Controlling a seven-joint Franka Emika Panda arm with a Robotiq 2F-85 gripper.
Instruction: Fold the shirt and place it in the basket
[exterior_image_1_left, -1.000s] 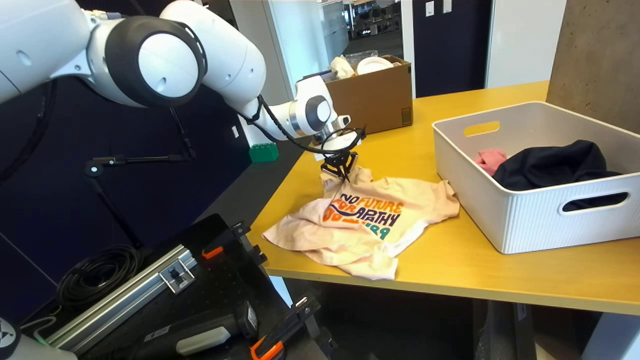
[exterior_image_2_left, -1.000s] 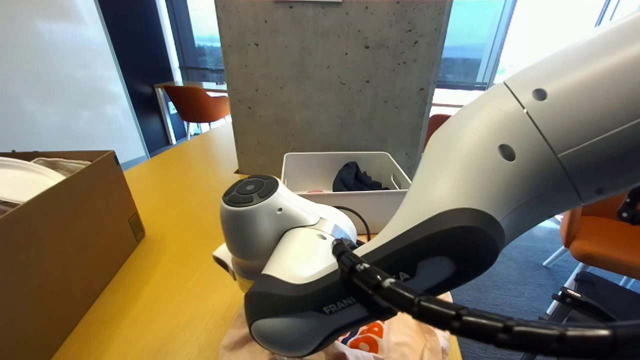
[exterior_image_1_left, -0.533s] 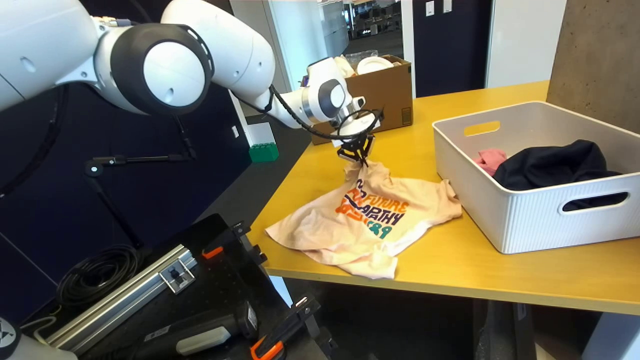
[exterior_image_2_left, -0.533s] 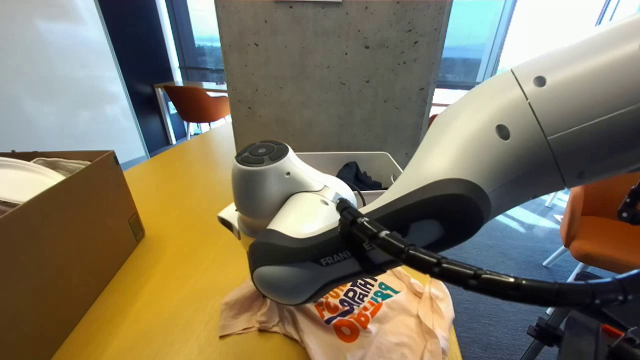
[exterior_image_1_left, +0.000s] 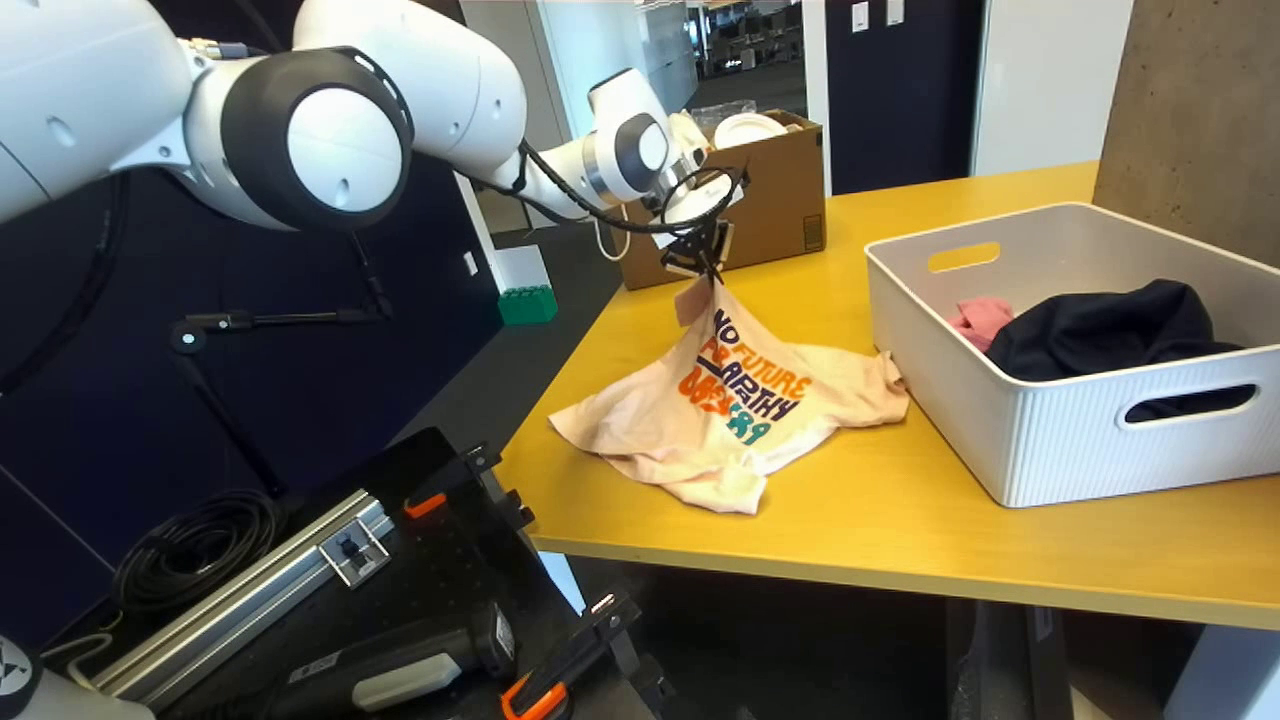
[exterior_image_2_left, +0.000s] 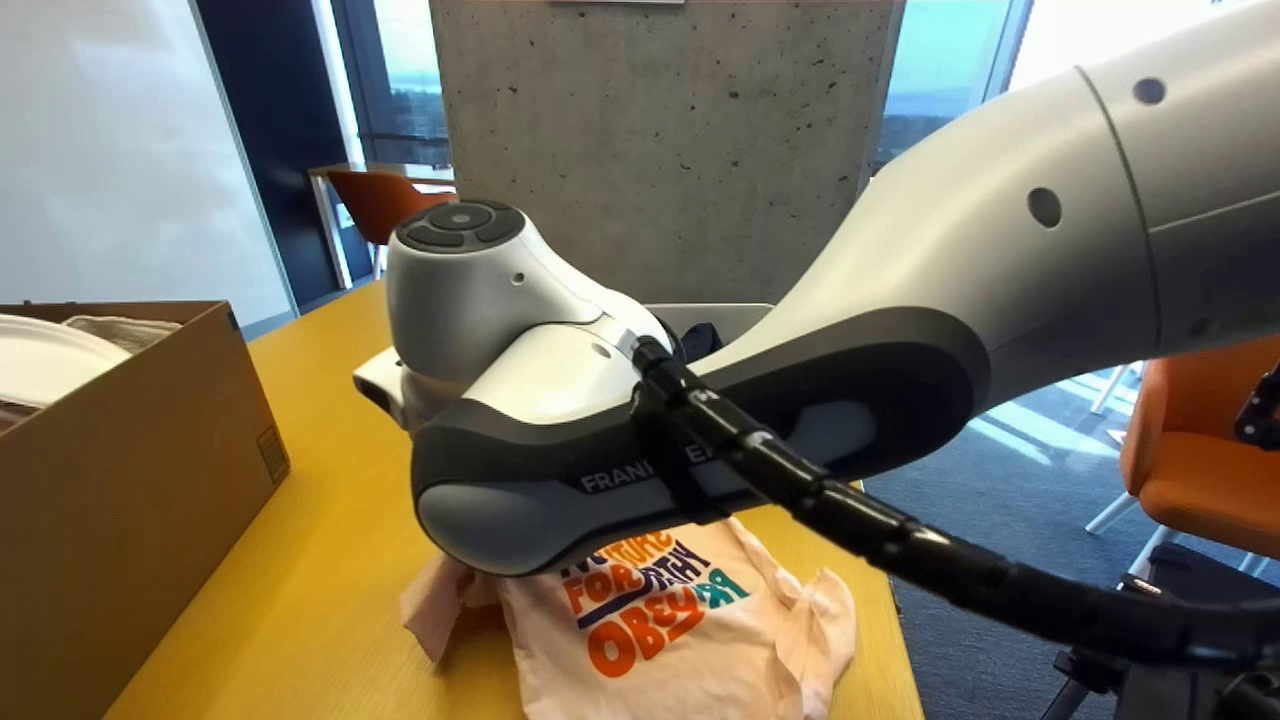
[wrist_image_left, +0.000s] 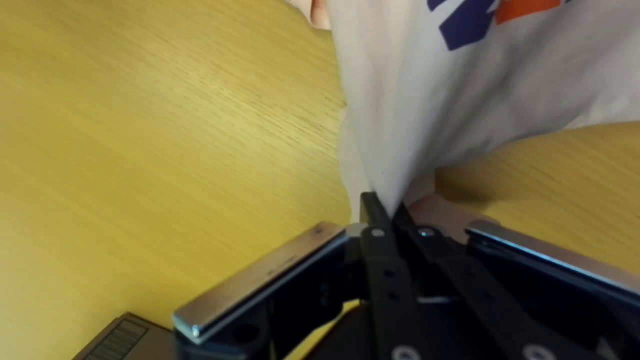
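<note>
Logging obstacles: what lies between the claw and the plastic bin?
In an exterior view, yellow tabletop and the peach printed T-shirt, pinched in the claw.

The shirt (exterior_image_2_left: 680, 660) spreads on the bench (exterior_image_2_left: 320, 560), just inside its right edge as seen here, printed side up in orange, purple and teal, its far part hidden behind the arm (exterior_image_2_left: 880, 370). The arm reaches in over the right edge, a black cable (exterior_image_2_left: 850, 516) strapped to it. Along the left edge stands a brown box (exterior_image_2_left: 160, 490). Toward the far edge the basket (exterior_image_2_left: 720, 318) shows partly past the arm, dark cloth (exterior_image_2_left: 702, 343) inside, a concrete pillar (exterior_image_2_left: 660, 150) behind.
</note>
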